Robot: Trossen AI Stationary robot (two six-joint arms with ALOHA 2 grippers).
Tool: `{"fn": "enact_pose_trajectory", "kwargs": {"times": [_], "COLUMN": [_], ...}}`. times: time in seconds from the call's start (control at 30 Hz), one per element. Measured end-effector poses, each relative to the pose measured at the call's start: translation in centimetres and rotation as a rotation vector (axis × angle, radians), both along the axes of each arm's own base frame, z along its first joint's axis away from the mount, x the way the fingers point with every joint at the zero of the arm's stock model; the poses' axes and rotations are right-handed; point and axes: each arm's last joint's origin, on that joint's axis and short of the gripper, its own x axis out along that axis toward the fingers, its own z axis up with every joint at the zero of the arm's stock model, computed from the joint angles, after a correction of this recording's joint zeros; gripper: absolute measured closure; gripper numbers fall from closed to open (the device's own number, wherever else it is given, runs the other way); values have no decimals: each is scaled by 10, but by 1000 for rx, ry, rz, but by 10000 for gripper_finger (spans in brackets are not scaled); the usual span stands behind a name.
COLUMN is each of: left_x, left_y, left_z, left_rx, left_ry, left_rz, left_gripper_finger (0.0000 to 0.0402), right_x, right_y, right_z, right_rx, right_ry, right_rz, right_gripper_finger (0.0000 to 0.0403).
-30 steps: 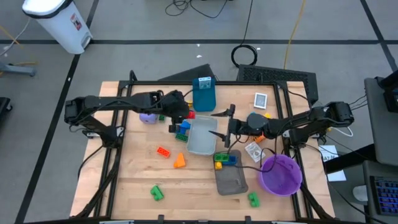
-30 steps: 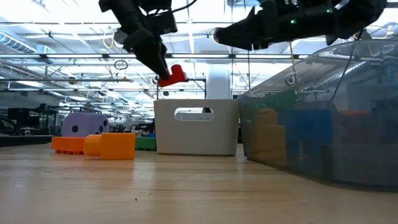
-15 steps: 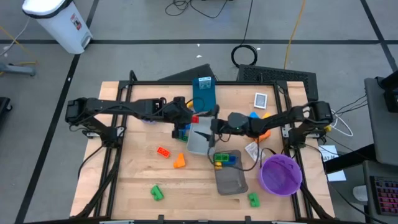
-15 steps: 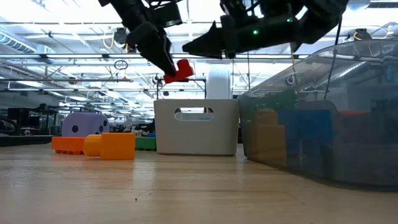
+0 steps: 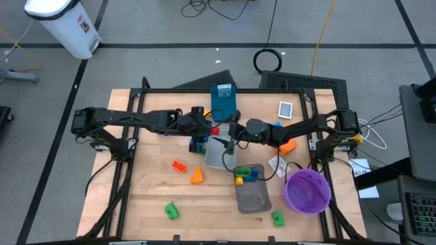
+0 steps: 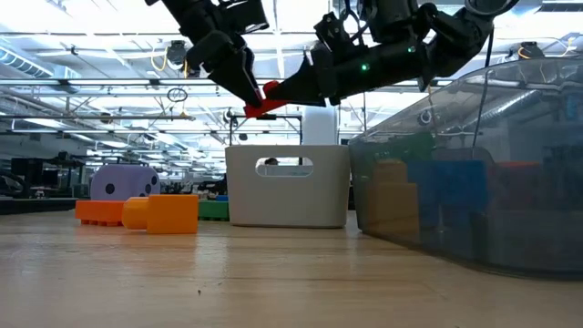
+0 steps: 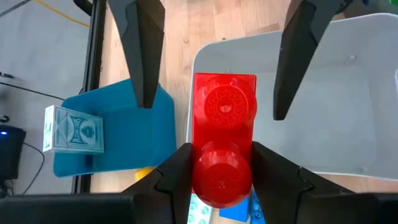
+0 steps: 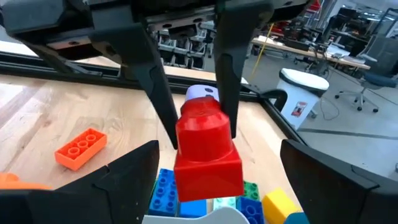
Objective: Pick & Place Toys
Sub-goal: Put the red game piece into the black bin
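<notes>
Above the far end of the light grey tray [image 5: 219, 151] we saw the left gripper [image 5: 214, 129] pinching a red brick [image 5: 215, 130] between its two fingers, the brick held in the air over the tray's rim. Facing it, the right gripper [image 5: 229, 131] had its jaws spread wide, one finger on either side of the brick without touching it.

Against the frames a second before, the right arm had moved a little closer until its fingertips reached the brick, and the left arm had carried the brick a little further over the light tray. Both sets of jaws kept much the same width.

We counted two grey trays. The dark one held a cluster of green, yellow and blue bricks [image 5: 246, 174] at its far end. One purple bowl [image 5: 307, 191] stood near the table's right edge. Loose on the wood lay one flat orange brick [image 5: 179, 166], one chunkier orange piece [image 5: 197, 176], and two green bricks [image 5: 171, 211] [image 5: 277, 218] near the front. A few blue bricks [image 5: 199, 145] sat under the left gripper. We made out one purple die [image 6: 126, 183] in the low view, and one orange die [image 5: 287, 145] partly hidden behind the right arm.
</notes>
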Motion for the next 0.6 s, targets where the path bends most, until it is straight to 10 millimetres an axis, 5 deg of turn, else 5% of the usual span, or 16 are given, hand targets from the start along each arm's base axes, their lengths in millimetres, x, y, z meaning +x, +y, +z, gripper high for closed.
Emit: {"fn": "enact_pose_trajectory", "kwargs": {"times": [0.6], "left_x": [1], "left_y": [0], "left_z": [1], "left_rx": [2], "left_ry": [-12], "left_rz": [-2], "left_gripper_finger": [254], "right_x": [0], "right_y": [0], "right_z": [-1], "right_rx": [-2], "right_ry": [11], "right_rz": [-1], "right_gripper_finger": [197]}}
